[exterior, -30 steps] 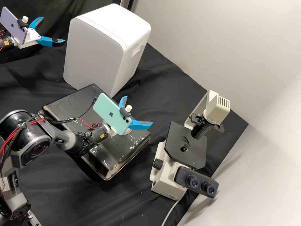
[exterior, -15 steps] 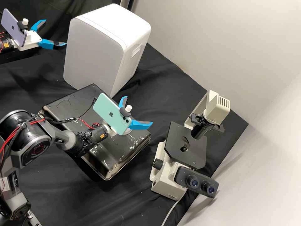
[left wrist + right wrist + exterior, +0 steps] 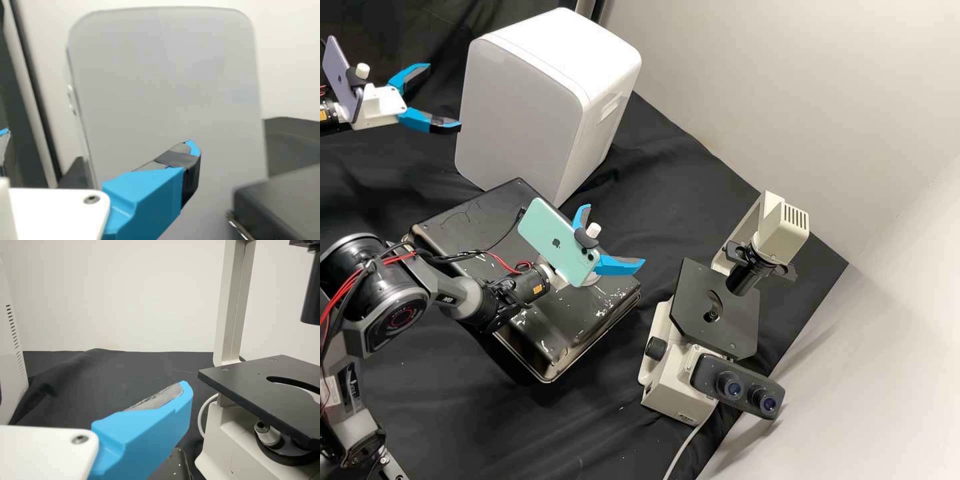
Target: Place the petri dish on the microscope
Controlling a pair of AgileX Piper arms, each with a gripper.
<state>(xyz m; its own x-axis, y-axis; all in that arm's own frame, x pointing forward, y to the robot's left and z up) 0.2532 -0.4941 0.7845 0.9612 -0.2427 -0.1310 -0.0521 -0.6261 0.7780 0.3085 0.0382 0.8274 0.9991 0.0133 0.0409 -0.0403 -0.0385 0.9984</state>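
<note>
L pincer [image 3: 97, 142] spread wide, facing white box [image 3: 165, 75]; dark tray [image 3: 280, 205] beside.

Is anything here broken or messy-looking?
The dark flat case below the right gripper looks worn: white scuffs near its front corner and crack-like lines on its lid. The microscope and white box look intact.

My left gripper [image 3: 440, 95] hovers beside the white box [image 3: 547, 100], jaws spread (wide apart); my right gripper [image 3: 615, 235] hangs in front of it, likewise spread.
</note>
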